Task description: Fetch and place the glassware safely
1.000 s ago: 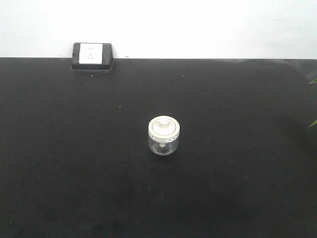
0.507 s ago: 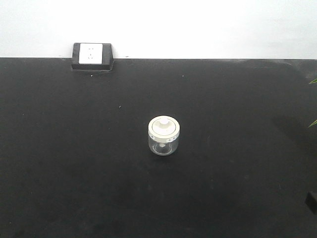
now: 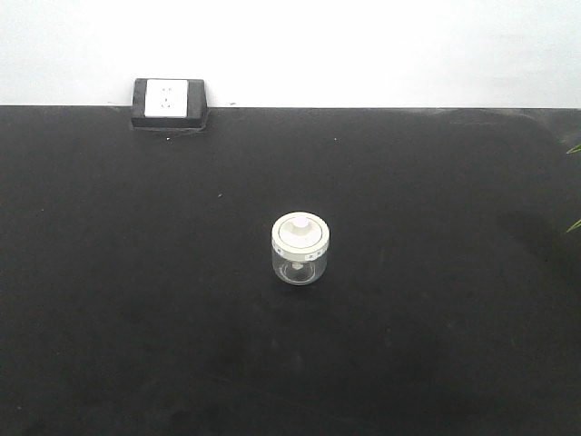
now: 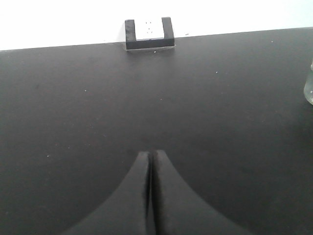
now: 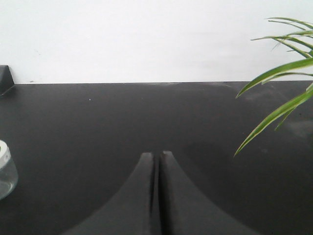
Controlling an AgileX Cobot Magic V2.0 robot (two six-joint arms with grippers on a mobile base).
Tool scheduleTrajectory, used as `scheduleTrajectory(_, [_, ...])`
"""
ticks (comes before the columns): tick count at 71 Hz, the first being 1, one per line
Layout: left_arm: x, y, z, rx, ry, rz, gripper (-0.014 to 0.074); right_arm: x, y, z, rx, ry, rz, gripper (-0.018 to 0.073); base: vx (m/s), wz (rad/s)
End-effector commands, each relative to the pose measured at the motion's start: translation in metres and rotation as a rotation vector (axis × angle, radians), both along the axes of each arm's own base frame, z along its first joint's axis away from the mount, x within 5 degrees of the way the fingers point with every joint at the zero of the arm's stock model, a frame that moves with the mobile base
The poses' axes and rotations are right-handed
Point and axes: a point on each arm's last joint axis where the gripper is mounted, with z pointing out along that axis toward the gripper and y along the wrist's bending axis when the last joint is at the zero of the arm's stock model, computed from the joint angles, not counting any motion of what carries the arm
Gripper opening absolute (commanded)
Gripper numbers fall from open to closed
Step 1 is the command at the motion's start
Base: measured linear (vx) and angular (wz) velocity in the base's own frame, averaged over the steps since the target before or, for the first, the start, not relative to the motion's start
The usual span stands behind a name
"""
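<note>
Left gripper (image 4: 150,156) and right gripper (image 5: 157,155): jaws pressed together, holding nothing. Jar (image 3: 300,250) stands upright mid-table (image 3: 436,345), well apart from both. Likely light, slick, breakable; grip the glass wall below the lid (image 3: 300,234).

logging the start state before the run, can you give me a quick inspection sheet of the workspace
surface: black tabletop, a few pale specks, otherwise bare
job's things: glass jar upright near the table's middle, cream lid on, untouched
clutter: nothing seen
grippers: left gripper fingers together, holding nothing; right gripper the same; both apart from the jar
cables: nothing seen
surroundings: white wall; black-framed socket box at the back edge; green plant leaves at the right
</note>
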Motion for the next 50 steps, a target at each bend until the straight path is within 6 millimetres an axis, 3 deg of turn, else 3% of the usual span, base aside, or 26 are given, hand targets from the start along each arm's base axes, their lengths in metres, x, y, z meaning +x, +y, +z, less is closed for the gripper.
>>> scheduleTrajectory(1, [0.001, 0.0, -0.004, -0.009, -0.048, 0.003, -0.0007, -0.003, 0.001, -0.004, -0.01, -0.09, 0.012, -0.0003, 0.0, 0.0])
scheduleTrajectory(23, [0.001, 0.0, -0.004, -0.009, -0.048, 0.003, -0.0007, -0.021, 0.005, -0.062, -0.01, -0.186, 0.043, -0.0003, 0.0, 0.0])
scheduleTrajectory(50, [0.001, 0.0, -0.003, -0.009, -0.049, 0.003, -0.0007, -0.035, 0.005, -0.053, -0.02, -0.328, 0.039, -0.0003, 0.0, 0.0])
